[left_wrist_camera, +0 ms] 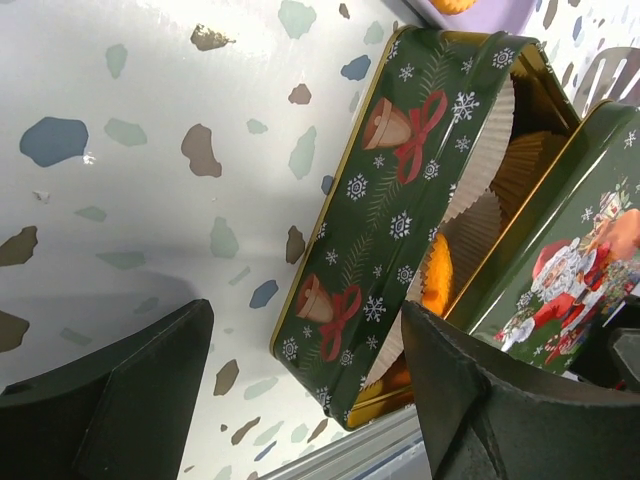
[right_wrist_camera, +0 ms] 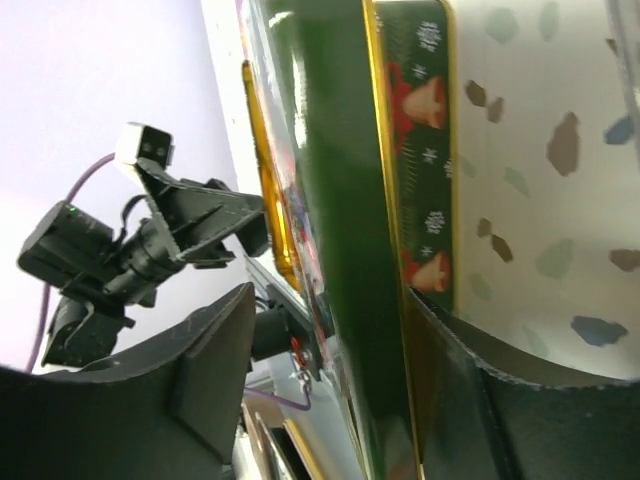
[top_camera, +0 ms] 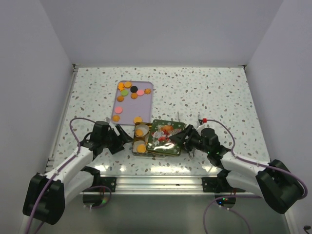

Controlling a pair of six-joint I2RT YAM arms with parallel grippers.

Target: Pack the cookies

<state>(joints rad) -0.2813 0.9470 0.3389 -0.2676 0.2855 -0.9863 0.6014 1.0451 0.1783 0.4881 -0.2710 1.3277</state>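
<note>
Several cookies [top_camera: 131,90], mostly orange with pink, green and black ones, lie on a purple tray [top_camera: 146,105]. A green Christmas tin [top_camera: 136,146] stands in front of it, with orange cookies [top_camera: 140,131] in white paper cups [left_wrist_camera: 490,150]. Its Santa lid [top_camera: 163,139] lies tilted over the tin's right side. My left gripper [top_camera: 118,139] is open at the tin's left wall [left_wrist_camera: 370,200], with the near corner between its fingers. My right gripper [top_camera: 179,138] is open, and the lid's edge [right_wrist_camera: 320,200] stands between its jaws, beside the tin's wall [right_wrist_camera: 425,150].
An aluminium rail [top_camera: 156,183] runs along the table's near edge, just in front of the tin. A small red-tipped part [top_camera: 204,119] sits on my right arm, right of the lid. White walls close in the left, back and right.
</note>
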